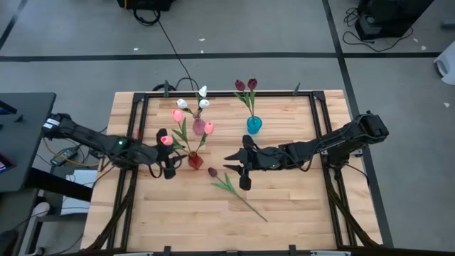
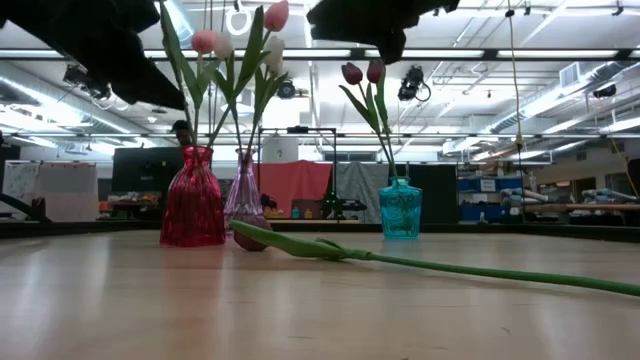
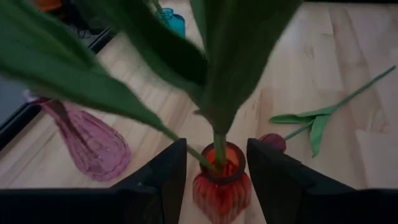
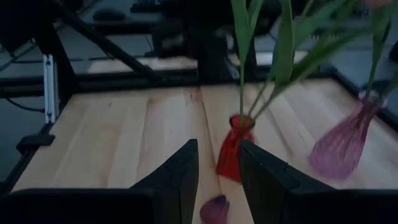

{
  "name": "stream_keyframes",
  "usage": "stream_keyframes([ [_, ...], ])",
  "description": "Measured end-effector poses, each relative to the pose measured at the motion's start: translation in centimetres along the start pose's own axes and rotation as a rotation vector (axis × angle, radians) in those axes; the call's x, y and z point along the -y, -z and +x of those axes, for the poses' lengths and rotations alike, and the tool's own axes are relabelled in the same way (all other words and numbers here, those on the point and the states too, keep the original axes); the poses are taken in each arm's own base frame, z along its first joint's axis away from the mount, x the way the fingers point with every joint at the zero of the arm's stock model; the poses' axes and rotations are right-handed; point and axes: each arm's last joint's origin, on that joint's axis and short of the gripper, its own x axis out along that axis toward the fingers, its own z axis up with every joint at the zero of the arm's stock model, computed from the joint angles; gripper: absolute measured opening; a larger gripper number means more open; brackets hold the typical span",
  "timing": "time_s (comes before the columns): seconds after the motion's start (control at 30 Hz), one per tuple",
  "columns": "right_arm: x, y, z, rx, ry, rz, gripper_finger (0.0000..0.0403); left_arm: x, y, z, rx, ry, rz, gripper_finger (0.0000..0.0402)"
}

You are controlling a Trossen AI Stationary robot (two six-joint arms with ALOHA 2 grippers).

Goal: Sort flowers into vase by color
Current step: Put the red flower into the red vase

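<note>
Three vases stand on the table. The red vase (image 1: 195,161) holds pink tulips (image 1: 208,128), the purple vase (image 1: 200,128) holds white ones (image 1: 203,104), and the teal vase (image 1: 254,125) holds two maroon ones (image 1: 246,84). One maroon tulip (image 1: 212,171) lies flat on the wood, its stem (image 1: 245,203) running toward the near right. My left gripper (image 3: 216,146) hovers open just left of and above the red vase (image 3: 221,180), a finger on either side of the stems. My right gripper (image 1: 229,163) stands open above the lying tulip's head (image 4: 214,208).
A black metal frame (image 1: 142,96) borders the table's far and side edges. Bare wood lies toward the near edge (image 1: 178,220). Long green leaves (image 3: 236,56) from the red vase hang close in front of the left wrist.
</note>
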Motion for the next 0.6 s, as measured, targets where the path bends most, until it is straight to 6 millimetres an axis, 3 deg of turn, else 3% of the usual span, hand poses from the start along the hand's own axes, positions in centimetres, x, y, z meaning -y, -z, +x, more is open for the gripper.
stream_keyframes([
  [0.27, 0.2, 2.1, 0.4, -0.173, 0.038, 0.094, 0.0124, -0.1, 0.9, -1.2, -0.068, 0.024, -0.061, 0.0172],
  [0.5, -0.9, 6.8, 4.0, -0.383, -0.025, 0.149, 0.0124, 1.1, 1.3, -1.9, -0.078, 0.111, -0.066, 0.0172],
  [0.6, -1.4, 7.9, 5.4, -0.462, -0.024, 0.132, 0.0124, 1.2, 1.3, -2.1, -0.045, 0.066, -0.061, 0.0172],
])
